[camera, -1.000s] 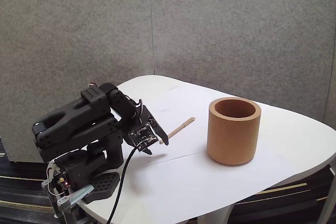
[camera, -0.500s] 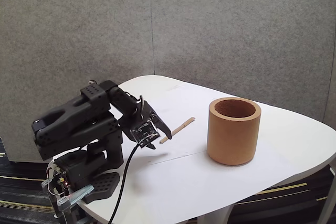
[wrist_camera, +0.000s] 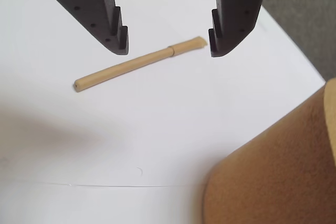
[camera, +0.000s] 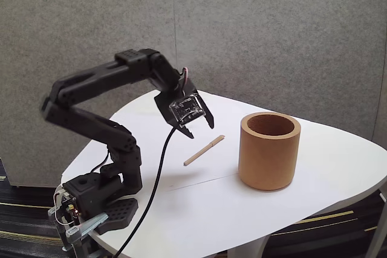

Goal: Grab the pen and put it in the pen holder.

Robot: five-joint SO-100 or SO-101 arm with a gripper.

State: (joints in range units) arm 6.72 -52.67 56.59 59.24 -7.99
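- gripper point(camera: 199, 129) hangs above the table point(camera: 338, 167), fingers partly open, holding nothing
- pen point(camera: 204, 150) lies flat underneath it, just left of the pen holder point(camera: 269, 155) in the fixed view

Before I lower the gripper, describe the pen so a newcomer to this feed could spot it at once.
Start at the white table and find the wide tan-brown cup, the pen holder. To its left in the fixed view, lying flat and apart from it, is the pen, below the open gripper. It is the one thin, straight, light tan stick, unlike the black cable.
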